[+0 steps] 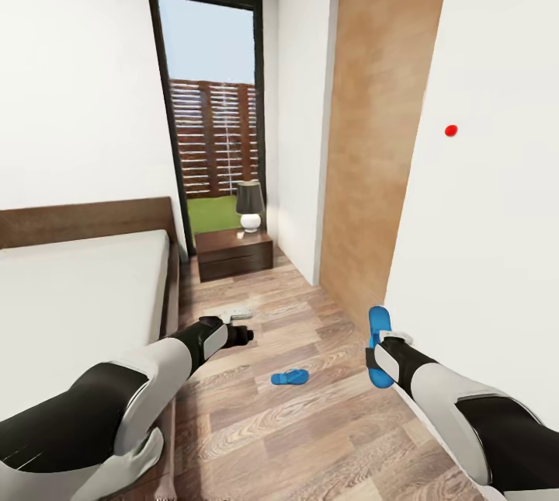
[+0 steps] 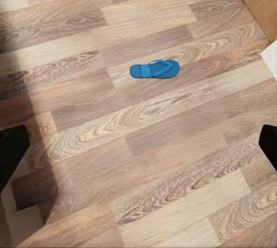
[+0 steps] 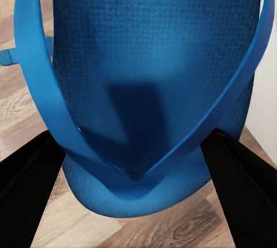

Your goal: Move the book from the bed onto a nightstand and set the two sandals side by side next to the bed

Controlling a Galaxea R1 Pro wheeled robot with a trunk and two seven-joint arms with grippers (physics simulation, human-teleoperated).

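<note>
- White walls and a brown wood-plank floor (image 1: 256,415) make up the bedroom we see, with a tall dark-framed window (image 1: 210,97) at the far end looking onto grass and a slatted wooden fence.
- We see a large light-wood door panel (image 1: 380,113) on the wall to our right.
- Along the left side stands the bed (image 1: 78,283), with a dark brown headboard and a plain off-white mattress; we see no book on the part that shows.
- Beyond the bed, under the window, we see 1 nightstand (image 1: 233,252), and a lamp (image 1: 249,206) with a dark shade and white base stands on it.
- Our left arm reaches over the floor beside the bed; the left pincer (image 1: 241,334) hangs above the planks with its dark fingers (image 2: 11,156) wide apart and nothing between them.
- Our right pincer (image 1: 380,349) is clamped on 1 blue sandal (image 3: 150,86), held off the floor near the right wall; in the right wrist view its sole and toe strap sit between the 2 black fingers.
- We see the second sandal (image 1: 289,377) lying flat on the floor between the 2 arms, well apart from the bed.
- A small pale piece shows at the left pincer; it is part of the gripper itself.
</note>
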